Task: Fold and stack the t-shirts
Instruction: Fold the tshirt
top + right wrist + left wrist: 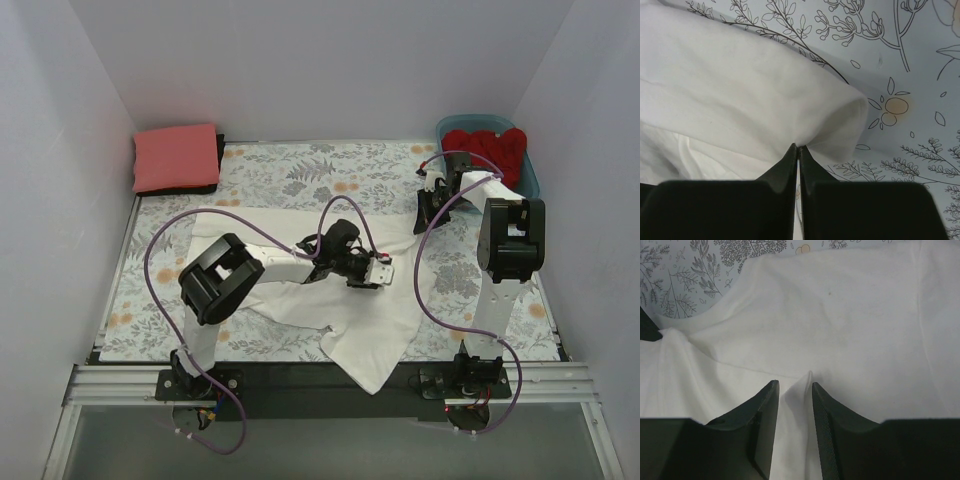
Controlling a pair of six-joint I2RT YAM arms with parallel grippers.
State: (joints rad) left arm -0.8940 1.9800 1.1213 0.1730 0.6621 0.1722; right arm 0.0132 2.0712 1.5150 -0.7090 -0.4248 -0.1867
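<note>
The white t-shirt [375,330] lies spread in the middle of the surface [290,170]. The right pincer [798,147] is closed fully on a fold at its right side, I think to lift it for folding. The left pincer [794,386] is a little open around a small ridge of cloth, not gripping yet. The coral-pink shirt [177,157] lies folded at the far left corner, and the red one [487,145] is in the teal tub [530,175].

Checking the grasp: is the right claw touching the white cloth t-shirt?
Touching: the right wrist view shows the right claw pinched shut on the white cloth t-shirt.
</note>
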